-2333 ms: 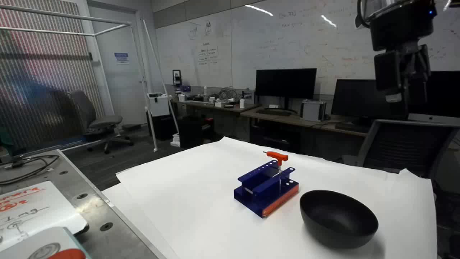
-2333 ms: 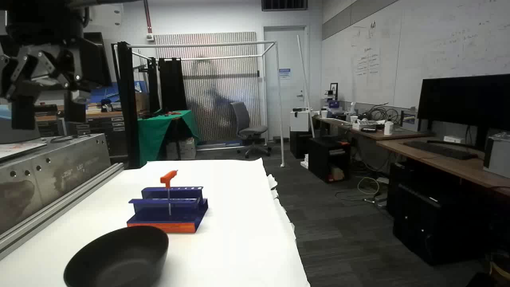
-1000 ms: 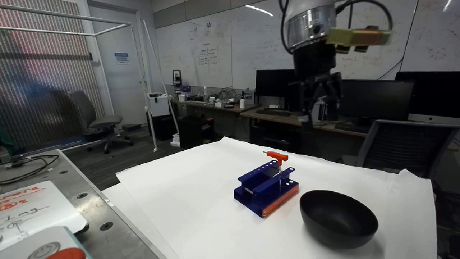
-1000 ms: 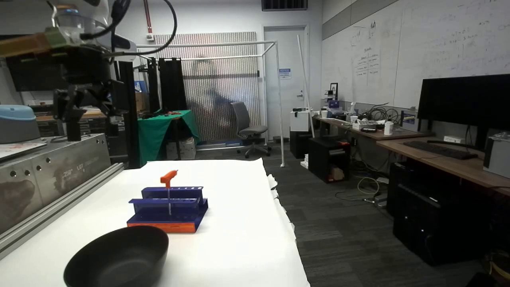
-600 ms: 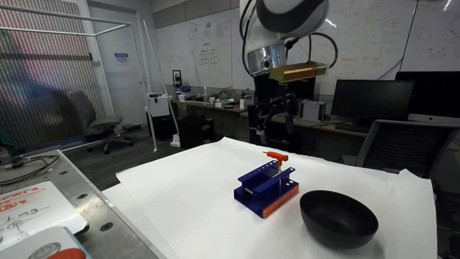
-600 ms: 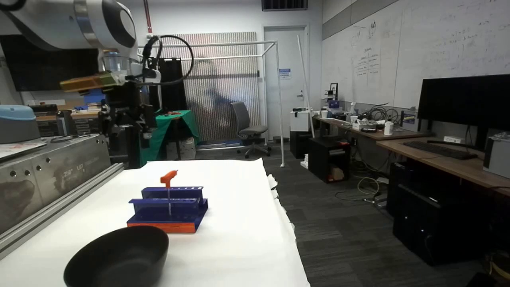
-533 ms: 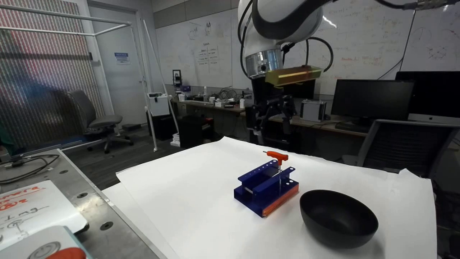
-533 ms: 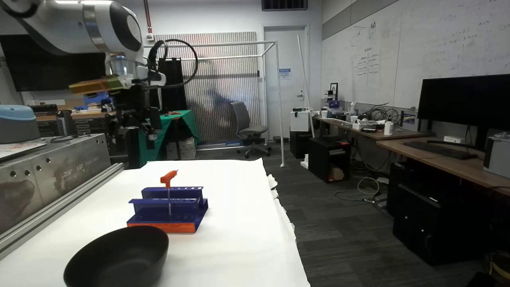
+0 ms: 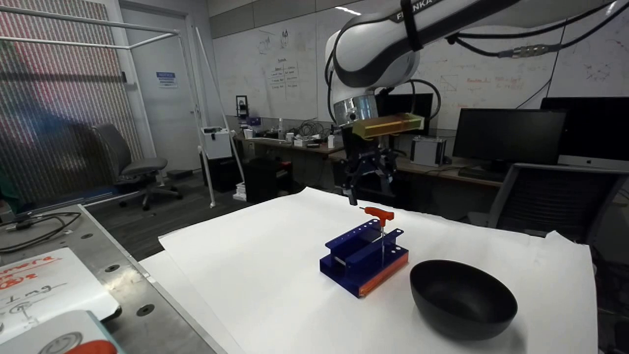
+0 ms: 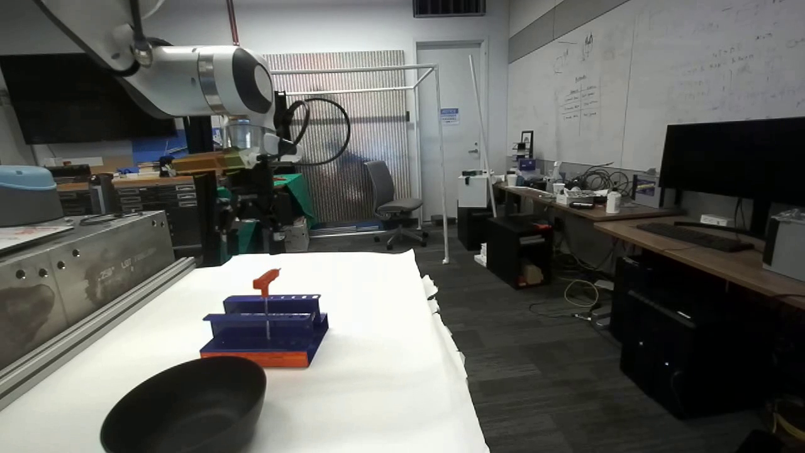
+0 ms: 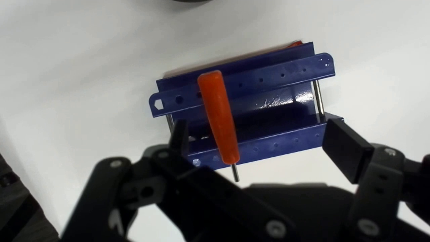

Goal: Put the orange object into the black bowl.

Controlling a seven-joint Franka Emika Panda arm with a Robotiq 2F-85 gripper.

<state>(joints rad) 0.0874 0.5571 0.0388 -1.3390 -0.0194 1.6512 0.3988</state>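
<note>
Has black jointed gripper (image 11: 262,144) w/ fingers spread wide. Shows lower, seen btw. them w/ side room, orange T-handled tool (image 11: 220,117) upright in glossy blue rack (image 11: 250,104). Across rack edge from fingers, has matte-black round bowl (image 9: 462,305).

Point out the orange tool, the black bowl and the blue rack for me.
Orange tool (image 11: 220,118): in the wrist view, middle of its handle.
Black bowl (image 9: 462,295): in an exterior view, its bare inside.
Blue rack (image 10: 287,328): in an exterior view, a rail's upright side.
</note>
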